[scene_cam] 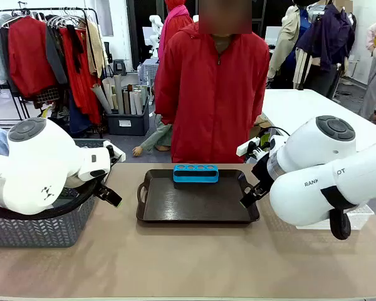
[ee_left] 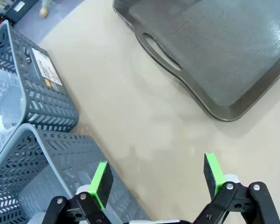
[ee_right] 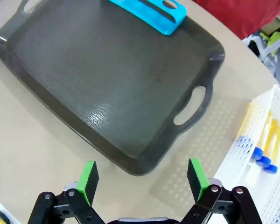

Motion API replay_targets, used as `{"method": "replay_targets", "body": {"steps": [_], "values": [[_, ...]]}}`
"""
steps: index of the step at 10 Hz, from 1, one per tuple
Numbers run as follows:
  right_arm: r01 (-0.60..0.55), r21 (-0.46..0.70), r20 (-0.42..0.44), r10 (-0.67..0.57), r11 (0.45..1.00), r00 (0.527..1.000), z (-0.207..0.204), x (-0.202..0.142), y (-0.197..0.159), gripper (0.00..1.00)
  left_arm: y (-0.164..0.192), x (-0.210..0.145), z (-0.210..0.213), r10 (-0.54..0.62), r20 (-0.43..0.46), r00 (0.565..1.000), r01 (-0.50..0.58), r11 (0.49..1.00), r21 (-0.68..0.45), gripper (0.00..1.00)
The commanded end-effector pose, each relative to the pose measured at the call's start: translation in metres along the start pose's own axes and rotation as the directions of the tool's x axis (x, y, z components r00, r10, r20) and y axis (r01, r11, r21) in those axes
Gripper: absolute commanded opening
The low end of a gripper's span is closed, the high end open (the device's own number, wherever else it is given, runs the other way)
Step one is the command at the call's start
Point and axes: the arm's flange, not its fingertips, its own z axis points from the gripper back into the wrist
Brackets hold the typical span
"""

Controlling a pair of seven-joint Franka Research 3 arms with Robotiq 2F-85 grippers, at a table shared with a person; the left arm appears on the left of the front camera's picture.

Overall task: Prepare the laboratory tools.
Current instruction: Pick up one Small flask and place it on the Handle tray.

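Left gripper [ee_left: 157,173] fingers spread wide, empty; right gripper [ee_right: 142,174] same; both pointing down.

Dark plastic tray [ee_right: 107,88] is showing a faintly grained sheen; blue rack [scene_cam: 195,177] is looking smooth plastic; desk [ee_left: 144,126] is appearing matt.

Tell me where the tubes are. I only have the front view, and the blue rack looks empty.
Observer: Blue-capped tubes lie in the white lattice bin, beside the tray's handle.
Operator: What's the right gripper doing?
Observer: The right gripper is open, holding nothing, pointed at the tray's edge.
Operator: Anything inside the grey baskets?
Observer: One grey basket holds a clear container; it's the one with the label.
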Motion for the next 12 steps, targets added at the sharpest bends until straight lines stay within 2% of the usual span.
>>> {"method": "replay_targets", "body": {"steps": [1, 12], "values": [[0.000, 0.000, 0.000, 0.000, 1.000, 1.000, 0.0000, 0.0000, 0.0000, 1.00, 0.0000, 0.0000, 0.0001, 0.000, 0.000, 1.000, 0.000, 1.000, 0.000, 1.00], [0.000, 0.000, 0.000, 0.000, 1.000, 1.000, 0.0000, 0.0000, 0.0000, 1.00, 0.0000, 0.0000, 0.0001, 0.000, 0.000, 1.000, 0.000, 1.000, 0.000, 1.00]]}}
